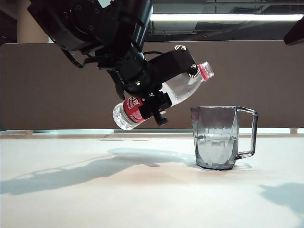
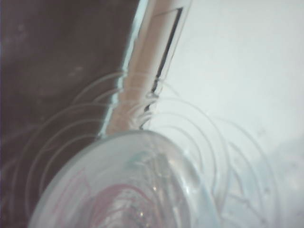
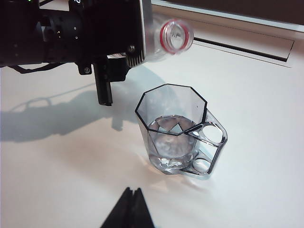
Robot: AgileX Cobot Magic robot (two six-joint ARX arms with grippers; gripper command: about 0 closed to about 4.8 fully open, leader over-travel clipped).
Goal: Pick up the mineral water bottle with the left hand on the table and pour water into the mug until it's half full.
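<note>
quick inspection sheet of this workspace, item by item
surface: white table, bare apart from the mug, arm shadows across it
job's things: mineral water bottle held in the air, tilted, open mouth raised toward the mug; mug upright, about half full of water
clutter: nothing seen
grippers: left gripper clamped round the bottle's labelled body, up left of the mug; right gripper raised over the table off to the right of the mug, fingers together, holding nothing
cables: black cable on the left arm
surroundings: brown partition behind the table, ceiling light strip
</note>
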